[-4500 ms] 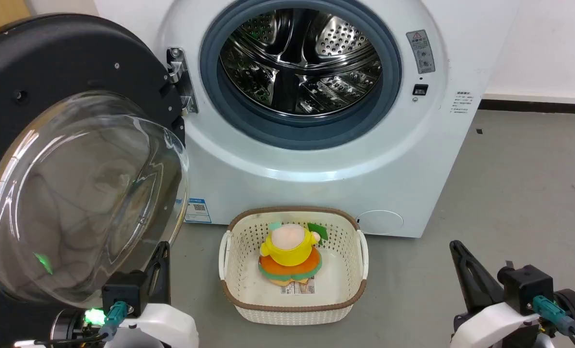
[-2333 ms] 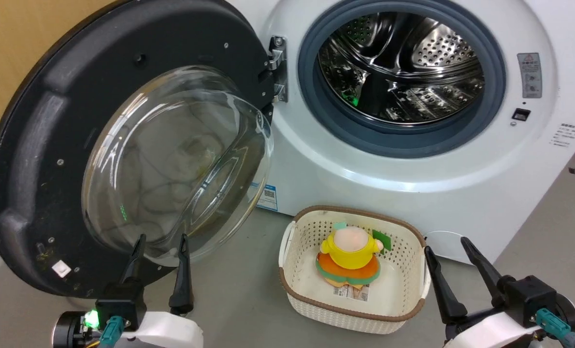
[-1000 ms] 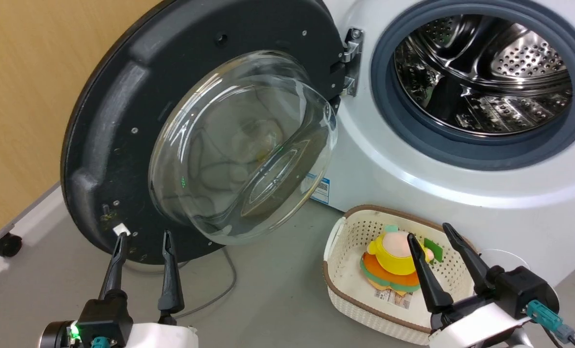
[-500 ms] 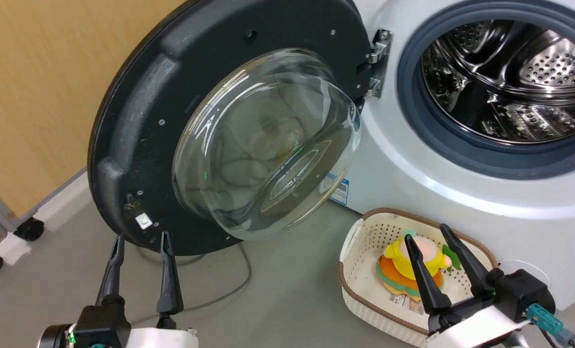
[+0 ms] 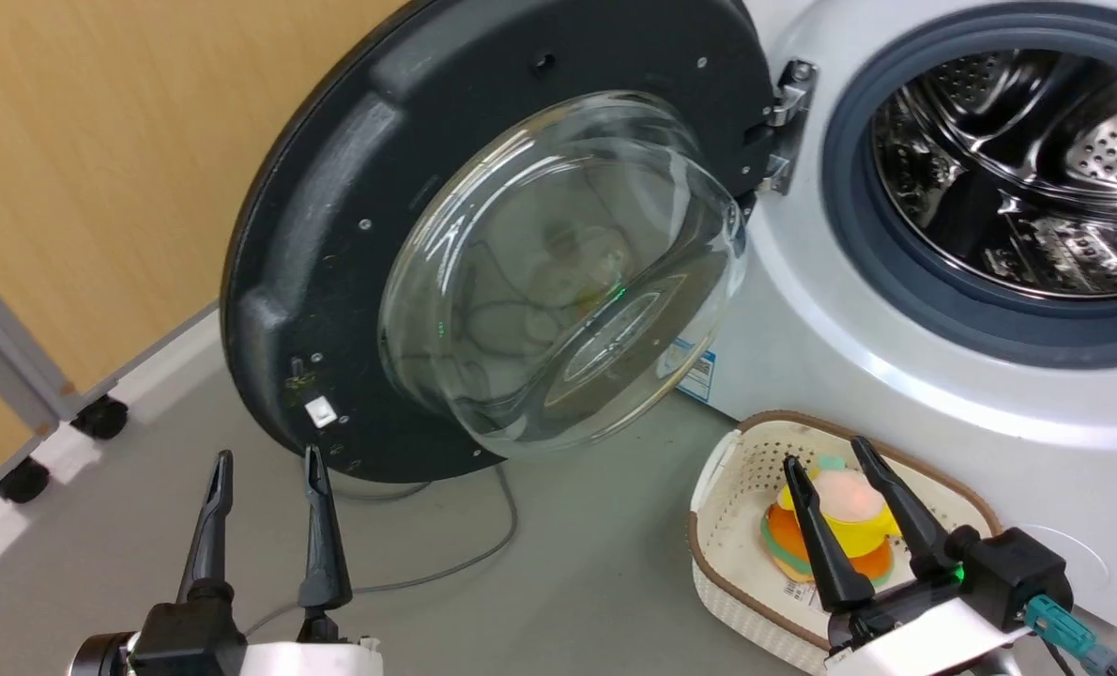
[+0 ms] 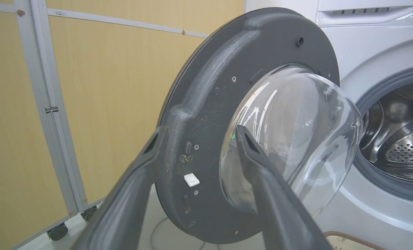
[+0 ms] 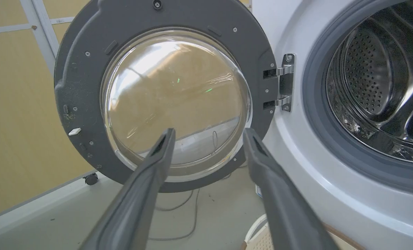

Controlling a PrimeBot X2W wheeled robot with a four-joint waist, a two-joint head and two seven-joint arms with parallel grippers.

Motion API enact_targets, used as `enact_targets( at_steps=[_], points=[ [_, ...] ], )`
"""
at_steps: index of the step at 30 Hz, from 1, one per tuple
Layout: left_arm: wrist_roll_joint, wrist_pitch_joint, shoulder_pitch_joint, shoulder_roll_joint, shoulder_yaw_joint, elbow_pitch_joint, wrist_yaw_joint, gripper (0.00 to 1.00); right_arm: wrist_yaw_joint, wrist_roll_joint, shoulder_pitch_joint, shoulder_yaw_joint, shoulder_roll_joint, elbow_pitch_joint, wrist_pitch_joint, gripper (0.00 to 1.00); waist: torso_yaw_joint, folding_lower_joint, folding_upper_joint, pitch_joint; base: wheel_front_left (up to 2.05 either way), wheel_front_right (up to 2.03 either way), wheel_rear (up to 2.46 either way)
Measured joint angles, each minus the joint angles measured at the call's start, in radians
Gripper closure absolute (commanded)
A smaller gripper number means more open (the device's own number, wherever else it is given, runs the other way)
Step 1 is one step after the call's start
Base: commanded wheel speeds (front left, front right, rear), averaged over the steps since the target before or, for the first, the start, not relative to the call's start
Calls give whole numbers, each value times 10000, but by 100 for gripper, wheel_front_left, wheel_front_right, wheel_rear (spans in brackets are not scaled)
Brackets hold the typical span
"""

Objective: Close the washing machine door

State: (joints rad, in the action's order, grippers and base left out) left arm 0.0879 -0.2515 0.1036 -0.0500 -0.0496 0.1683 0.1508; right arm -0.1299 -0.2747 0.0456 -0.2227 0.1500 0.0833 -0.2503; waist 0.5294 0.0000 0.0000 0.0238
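washing machine door [image 5: 333, 235] wide open, left tool [image 5: 267, 453] parted near its rim, right tool [image 5: 822, 451] parted by basket [image 5: 709, 573]

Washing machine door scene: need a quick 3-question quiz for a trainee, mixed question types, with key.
1. True or false: the washing machine door is shut against the washing machine.
2. What lies in the basket on the floor? A) a soft toy B) a folded towel C) a detergent bottle
3. Fill in: the left tool and the right tool each have their two fingers spread, so both are ____.

Key: 1 false, the door stands swung wide and the drum is exposed. 2 A. 3 open.
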Motion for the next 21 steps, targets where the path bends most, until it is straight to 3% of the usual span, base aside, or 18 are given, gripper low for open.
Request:
enact_targets(
  at_steps=[7, 8, 9, 15, 21],
  points=[
    [35, -48, 2, 0, -15, 13, -33, 2, 0, -13, -4, 25, -2, 6, -71, 0, 51, 0, 0, -6, 0, 0, 0],
    [35, -48, 2, 0, -23, 12, -44, 61, 0, -13, -5, 35, -2, 4, -71, 0, 52, -1, 0, -4, 0, 0, 0],
    [27, -48, 2, 0, -31, 12, -75, 100, 0, -12, -7, 50, -2, 2, -71, 0, 54, 0, 0, 1, 0, 0, 0],
    [148, -48, -204, 0, 316, 42, -523, 100, 0, 23, -83, 192, -4, -128, -73, 0, 88, -1, 0, 124, 0, 0, 0],
    [926, -50, -1494, -318, 1273, -351, -1522, 100, 0, 142, -236, 445, 94, -349, -73, 0, 94, 0, 0, 514, 0, 0, 0]
  ],
)
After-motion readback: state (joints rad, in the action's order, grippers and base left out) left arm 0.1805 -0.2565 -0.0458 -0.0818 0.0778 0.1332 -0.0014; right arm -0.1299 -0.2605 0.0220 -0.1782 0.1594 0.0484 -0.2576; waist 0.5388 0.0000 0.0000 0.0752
